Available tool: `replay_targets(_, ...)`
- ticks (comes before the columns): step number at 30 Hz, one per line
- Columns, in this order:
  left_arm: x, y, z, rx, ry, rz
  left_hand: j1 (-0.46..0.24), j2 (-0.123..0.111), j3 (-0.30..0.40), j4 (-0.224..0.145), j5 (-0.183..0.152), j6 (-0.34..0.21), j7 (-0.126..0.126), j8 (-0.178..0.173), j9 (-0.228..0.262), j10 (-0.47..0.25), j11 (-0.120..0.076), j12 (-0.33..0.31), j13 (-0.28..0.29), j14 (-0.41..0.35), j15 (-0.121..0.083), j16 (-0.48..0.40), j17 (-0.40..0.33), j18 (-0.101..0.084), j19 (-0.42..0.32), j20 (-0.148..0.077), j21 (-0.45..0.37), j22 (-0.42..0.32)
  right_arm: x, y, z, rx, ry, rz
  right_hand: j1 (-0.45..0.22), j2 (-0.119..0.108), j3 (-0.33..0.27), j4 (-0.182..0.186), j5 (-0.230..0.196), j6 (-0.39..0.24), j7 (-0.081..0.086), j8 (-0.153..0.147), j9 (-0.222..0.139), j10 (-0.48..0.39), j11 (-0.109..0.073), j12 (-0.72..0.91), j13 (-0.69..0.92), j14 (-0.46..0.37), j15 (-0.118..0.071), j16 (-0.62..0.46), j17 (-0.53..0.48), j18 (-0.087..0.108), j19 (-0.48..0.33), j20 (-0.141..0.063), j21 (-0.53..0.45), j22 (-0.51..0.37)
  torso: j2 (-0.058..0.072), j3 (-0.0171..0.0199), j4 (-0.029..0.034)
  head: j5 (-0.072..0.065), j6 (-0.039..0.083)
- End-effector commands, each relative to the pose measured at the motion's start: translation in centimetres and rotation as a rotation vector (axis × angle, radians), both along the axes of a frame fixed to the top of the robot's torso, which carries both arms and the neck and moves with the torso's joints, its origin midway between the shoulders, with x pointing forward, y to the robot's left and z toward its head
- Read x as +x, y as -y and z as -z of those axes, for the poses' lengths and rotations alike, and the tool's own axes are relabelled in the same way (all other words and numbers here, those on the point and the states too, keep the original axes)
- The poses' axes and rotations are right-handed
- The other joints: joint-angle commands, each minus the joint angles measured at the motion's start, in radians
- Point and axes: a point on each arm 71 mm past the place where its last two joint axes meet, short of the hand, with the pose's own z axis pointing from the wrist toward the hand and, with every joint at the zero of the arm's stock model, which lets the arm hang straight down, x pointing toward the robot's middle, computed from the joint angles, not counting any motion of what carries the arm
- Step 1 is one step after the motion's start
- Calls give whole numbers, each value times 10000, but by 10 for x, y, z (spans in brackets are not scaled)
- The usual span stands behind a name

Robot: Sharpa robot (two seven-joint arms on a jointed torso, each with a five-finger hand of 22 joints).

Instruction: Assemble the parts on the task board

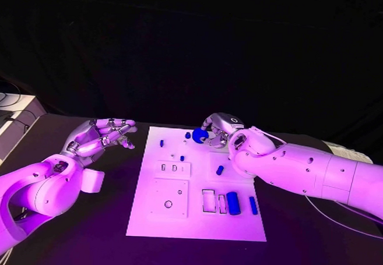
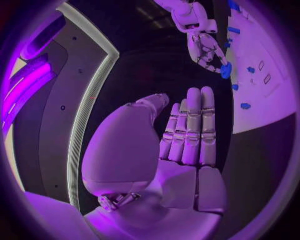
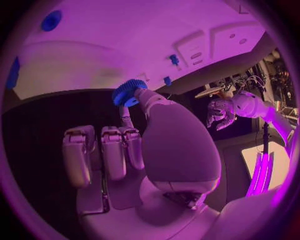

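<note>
The white task board (image 1: pixel 197 223) lies in the middle of the black table. My right hand (image 1: pixel 221 129) hovers over the board's far edge and pinches a blue gear (image 1: pixel 199 135) between thumb and a finger; the right wrist view shows the gear (image 3: pixel 128 92) at the fingertips. My left hand (image 1: pixel 103 138) is raised off the board's left side, fingers apart, holding nothing; its flat palm (image 2: pixel 187 140) shows in the left wrist view, with the right hand (image 2: pixel 203 47) and gear (image 2: pixel 225 70) beyond. Small blue pegs (image 1: pixel 220 169) and a longer blue cylinder (image 1: pixel 233 202) lie on the board.
A white box (image 1: pixel 9 115) stands at the table's far left edge. A pale object (image 1: pixel 350 153) sits behind my right arm. Recessed slots (image 1: pixel 209 200) and a plate with a hole (image 1: pixel 168 204) are set in the board's near half.
</note>
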Motion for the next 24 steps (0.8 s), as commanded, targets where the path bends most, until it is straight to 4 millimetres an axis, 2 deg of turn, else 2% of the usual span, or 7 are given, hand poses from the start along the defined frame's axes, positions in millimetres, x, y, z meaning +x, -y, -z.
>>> replay_targets(1, 0, 4, -1, -45, 71, 244, -21, -38, -15, -54, -44, -70, 2, -55, 16, -79, 3, -36, 2, -73, 19, 52, 15, 114, -53, 18, 45, 9, -2, -15, 1, -539, 566, -304, -75, -37, 49, 1, -49, 361, -242, 125, 113, 1028, -75, 21, 2631, 965, -74, 57, 2281, -205, 1020, -76, 47, 2570, 11, -7, 4, 39, 12)
replay_targets(10, 0, 6, 1, -57, 54, 286, -21, -38, -15, -54, -44, -70, 2, -55, 16, -79, 3, -36, 2, -73, 19, 52, 15, 114, -53, 18, 45, 9, 2, -39, 14, -903, 583, -518, -102, -62, 72, 1, -85, 349, -241, 112, 112, 1028, -75, 21, 2631, 965, -76, 57, 2281, -207, 1023, -81, 53, 2577, 16, -28, 30, 51, -36)
replay_targets(17, 0, 7, 1, -47, 61, 303, -21, -38, -15, -54, -44, -70, 2, -55, 16, -79, 3, -36, 2, -73, 19, 52, 15, 114, -53, 18, 45, 9, 3, -46, 22, -1039, 483, -576, -111, -77, 81, -2, -94, 337, -238, 103, 110, 1028, -74, 21, 2631, 963, -76, 56, 2274, -205, 1021, -82, 48, 2572, 26, -10, 15, 97, -71)
replay_targets(21, 0, 7, 1, -40, 64, 305, -21, -38, -15, -54, -44, -70, 2, -55, 16, -79, 3, -36, 2, -73, 19, 52, 15, 114, -53, 18, 45, 9, 3, -49, 24, -1071, 432, -622, -111, -77, 81, -2, -94, 337, -238, 103, 110, 1028, -74, 21, 2631, 963, -76, 56, 2274, -205, 1021, -82, 48, 2572, 34, 4, -14, 138, -97)
replay_targets(24, 0, 7, 1, -42, 66, 320, -23, -37, -9, -67, -47, -81, 14, -65, 16, -102, 12, -38, 1, -85, 26, 58, 17, 113, -75, 22, 71, 27, 4, -51, 25, -1088, 417, -622, -136, -110, 100, -3, -108, 309, -229, 80, 105, 1028, -70, 21, 2631, 964, -72, 56, 2276, -208, 1025, -83, 56, 2582, 25, 1, -11, 141, -105)
